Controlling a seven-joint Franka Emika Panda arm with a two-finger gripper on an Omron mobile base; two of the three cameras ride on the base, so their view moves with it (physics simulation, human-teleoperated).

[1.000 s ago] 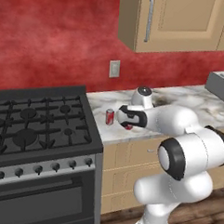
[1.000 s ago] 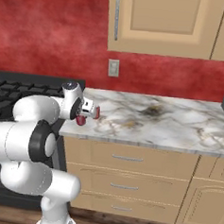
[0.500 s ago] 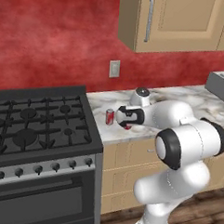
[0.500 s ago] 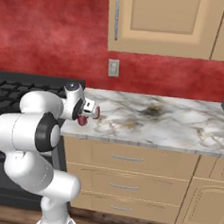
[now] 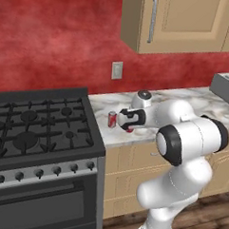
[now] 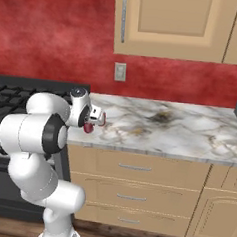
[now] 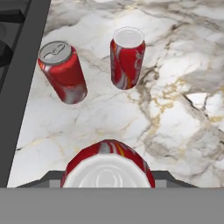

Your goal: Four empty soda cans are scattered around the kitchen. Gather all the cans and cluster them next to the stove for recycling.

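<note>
Gripper (image 5: 129, 125) is pinching a red can (image 7: 107, 164) by its sides, fingers snug on the body w/ the silver end facing the hand cam. Held can hangs just above the marble counter (image 6: 190, 130), near its left end, close to the stove (image 5: 39, 127). In the right base view the red of the can (image 6: 88, 128) pokes out below the hand.

Just past it, two more red cans stand upright on the counter, apart from each other and not touching: one (image 7: 62, 72) right beside the stove's black edge, the other (image 7: 127, 57) a bit further right on the stone. From the left base view one of them (image 5: 112, 119) shows next to the stove side. So prob. two already parked, a third in hand.

Handling, my guess: empty cans = v. light, thin-walled, smooth painted metal. Will dent if squeezed hard, slip if squeezed too little, tip over w/ any nudge. Best hold is across the mid-body, fingers on opposite sides, can kept upright. Rims are stiffer than the wall but give less purchase.

Next move likely: set this one down flat on its base in the bare patch near the pair, w/o clipping either. Release only once it sits square, else it may roll.
</note>
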